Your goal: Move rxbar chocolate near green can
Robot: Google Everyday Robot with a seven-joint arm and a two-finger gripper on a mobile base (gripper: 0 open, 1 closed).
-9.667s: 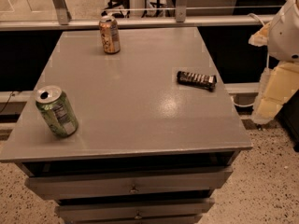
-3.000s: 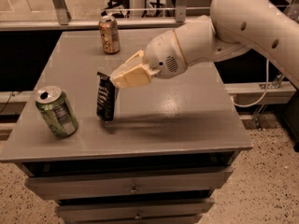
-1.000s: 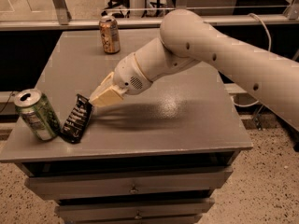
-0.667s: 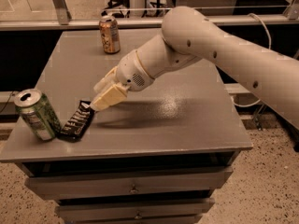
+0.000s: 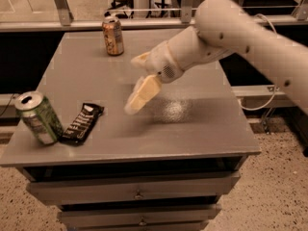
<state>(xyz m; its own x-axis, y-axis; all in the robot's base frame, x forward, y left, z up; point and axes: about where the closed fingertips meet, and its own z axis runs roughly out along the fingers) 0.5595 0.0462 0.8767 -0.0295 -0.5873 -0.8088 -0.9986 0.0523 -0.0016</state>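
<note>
The grey table (image 5: 202,124), a flat matte slab with a soft sheen, lies under the thick, smooth cream arm (image 5: 250,37). That arm's swing is the likely trouble: a low sweep to the gripper's left would clip what stands there. The gripper (image 5: 136,86) hangs above mid-table, pale blunt fingers spread, holding nothing. Furthest to its left, the green can (image 5: 38,119), a thin metal cylinder near the edge, could tip or roll off. Between can and gripper lies the rxbar chocolate (image 5: 81,124), flat, glossy, crimp-ended and slippery, one end just beside the can's base.
</note>
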